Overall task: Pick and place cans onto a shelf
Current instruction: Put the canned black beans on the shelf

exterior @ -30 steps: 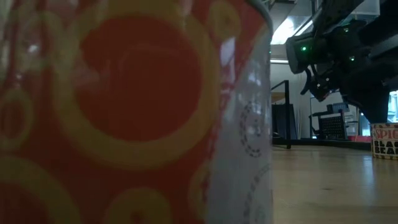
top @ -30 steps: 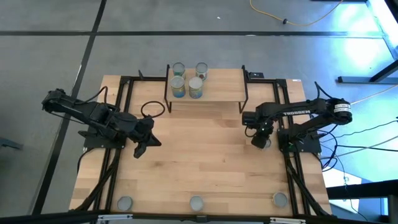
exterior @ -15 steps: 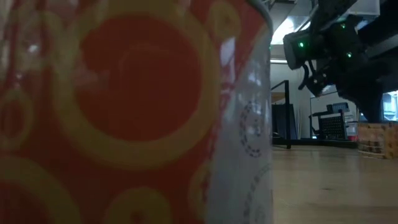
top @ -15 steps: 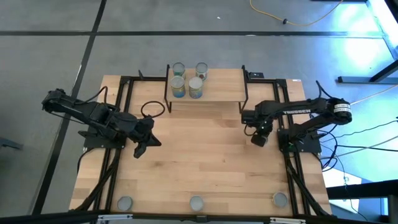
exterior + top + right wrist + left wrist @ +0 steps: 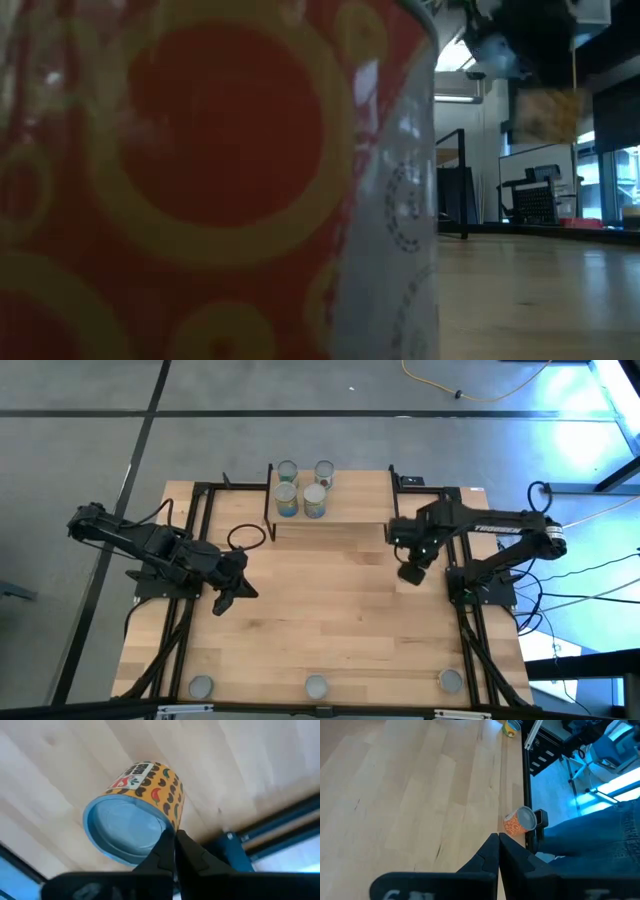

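Observation:
My right gripper (image 5: 410,572) is shut on a can with an orange-yellow spotted label (image 5: 145,785) and hangs above the table's right part, just in front of the shelf (image 5: 350,500). The same can shows lifted in the low view (image 5: 545,110). The light-wood shelf stands on black legs at the far edge, with several cans (image 5: 300,488) at its left end. My left gripper (image 5: 222,600) is shut and empty over the table's left part. Three cans stand along the near edge (image 5: 201,686), (image 5: 316,686), (image 5: 450,680). My right gripper holds the can at the rim of its silver-blue round end (image 5: 167,827), where the two fingertips (image 5: 162,851) meet. The fingers hide the exact place of contact. The can is tilted and lifted clear of the table.
The middle near-edge can (image 5: 220,180) fills most of the low view. A black cable loop (image 5: 246,536) lies left of the shelf. The left wrist view shows an orange can (image 5: 520,821) by the table's edge and blue cloth (image 5: 600,850) beyond it.
My right gripper has risen and gone a little toward the far edge and the shelf, taking the can with it. The can stood on the table a second ago and is now lifted clear and tilted.

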You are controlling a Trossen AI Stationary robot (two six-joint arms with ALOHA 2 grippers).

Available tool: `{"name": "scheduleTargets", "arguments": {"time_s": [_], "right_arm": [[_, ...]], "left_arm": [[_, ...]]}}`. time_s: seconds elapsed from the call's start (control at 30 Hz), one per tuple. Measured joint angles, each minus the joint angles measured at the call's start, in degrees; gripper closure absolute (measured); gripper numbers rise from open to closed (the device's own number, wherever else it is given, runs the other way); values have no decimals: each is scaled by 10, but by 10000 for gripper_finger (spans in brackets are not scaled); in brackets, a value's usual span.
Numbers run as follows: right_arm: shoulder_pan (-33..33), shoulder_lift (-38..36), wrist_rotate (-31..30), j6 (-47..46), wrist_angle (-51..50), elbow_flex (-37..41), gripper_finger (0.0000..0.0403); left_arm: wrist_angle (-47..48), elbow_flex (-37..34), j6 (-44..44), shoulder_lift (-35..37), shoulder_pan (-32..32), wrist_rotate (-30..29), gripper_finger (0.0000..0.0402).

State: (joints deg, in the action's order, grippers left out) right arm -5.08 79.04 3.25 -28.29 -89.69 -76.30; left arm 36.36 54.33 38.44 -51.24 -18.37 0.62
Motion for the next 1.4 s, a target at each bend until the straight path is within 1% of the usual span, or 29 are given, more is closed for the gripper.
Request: {"name": "scheduleTargets", "arguments": {"time_s": [0.17,0.43,0.5,0.6,0.77,0.83,0.93,1.0,1.1,1.23,1.4], "right_arm": [[0,38,-14,4,-3,-114,402],[-41,133,-69,88,-2,-312,402],[-60,158,-74,119,-2,-364,402],[-93,199,-96,162,-2,-433,402],[-164,254,-103,203,-3,-522,402],[-195,276,-97,216,-3,-547,402],[-241,301,-73,225,-3,-570,402],[-267,316,-58,227,-3,-579,402],[-297,341,-53,238,-4,-579,402],[-318,367,-51,262,-4,-579,402],[-327,388,-51,287,7,-579,402]], "left_arm": [[1,0,-7,0,0,5,401],[2,0,-20,0,0,21,401],[2,0,-20,0,0,21,401],[2,0,-21,0,0,21,401],[1,0,-21,0,0,23,401],[1,0,-21,0,0,30,401],[1,0,-21,0,0,34,401],[1,0,-21,0,0,34,401],[1,0,-21,0,0,34,401],[1,0,-21,0,0,34,401],[1,0,-20,0,0,34,401]]}}
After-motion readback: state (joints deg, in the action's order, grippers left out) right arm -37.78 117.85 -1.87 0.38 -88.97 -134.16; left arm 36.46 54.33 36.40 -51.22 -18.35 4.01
